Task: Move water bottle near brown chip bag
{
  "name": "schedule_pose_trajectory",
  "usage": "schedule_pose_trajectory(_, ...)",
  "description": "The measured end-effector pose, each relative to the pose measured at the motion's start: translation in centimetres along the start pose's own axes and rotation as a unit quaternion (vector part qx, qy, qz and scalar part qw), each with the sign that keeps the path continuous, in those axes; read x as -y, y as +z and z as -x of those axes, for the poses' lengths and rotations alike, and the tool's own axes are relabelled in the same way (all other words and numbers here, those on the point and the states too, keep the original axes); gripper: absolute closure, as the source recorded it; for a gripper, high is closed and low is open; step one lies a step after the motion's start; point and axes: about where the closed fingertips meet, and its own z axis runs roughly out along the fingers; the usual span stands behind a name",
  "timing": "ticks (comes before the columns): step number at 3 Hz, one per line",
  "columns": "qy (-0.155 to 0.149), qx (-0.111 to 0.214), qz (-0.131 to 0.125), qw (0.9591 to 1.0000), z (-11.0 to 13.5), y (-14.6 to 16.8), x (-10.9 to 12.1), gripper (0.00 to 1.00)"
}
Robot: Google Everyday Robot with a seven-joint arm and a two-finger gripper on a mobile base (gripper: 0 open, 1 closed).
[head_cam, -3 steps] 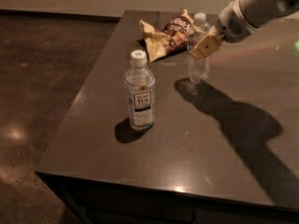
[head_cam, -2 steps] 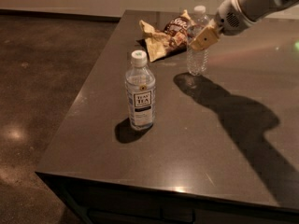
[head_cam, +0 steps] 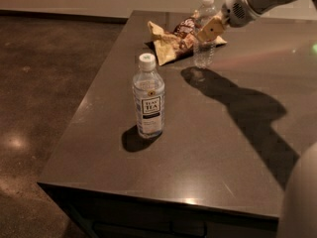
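The water bottle [head_cam: 204, 53], slim and clear with a white cap, is upright at the far side of the table, right beside the brown chip bag [head_cam: 171, 41]. My gripper [head_cam: 210, 29] reaches in from the upper right and is shut on the bottle's middle, with a tan finger [head_cam: 213, 28] across its front. The bottle's base is just above the table or touching it; I cannot tell which. The bag lies wrinkled on the table, touching or just left of the bottle.
A wider clear tea bottle [head_cam: 148, 99] with a white-and-black label stands upright near the left front of the dark table [head_cam: 223, 152]. The table's left edge drops to a dark floor [head_cam: 44, 83]. My arm's shadow [head_cam: 247, 108] falls across the right half.
My gripper has carried the water bottle farther back and slightly left, closer to the chip bag. The tea bottle and the bag have not moved.
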Motion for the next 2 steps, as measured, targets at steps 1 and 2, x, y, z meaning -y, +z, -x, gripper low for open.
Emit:
schedule_pose_trajectory(1,0.022,0.0,-0.004,0.9998,0.6,1.5,1.3,1.0)
schedule_pose_trajectory(2,0.044,0.004,0.0,0.999,0.9,3.0,2.2,1.0)
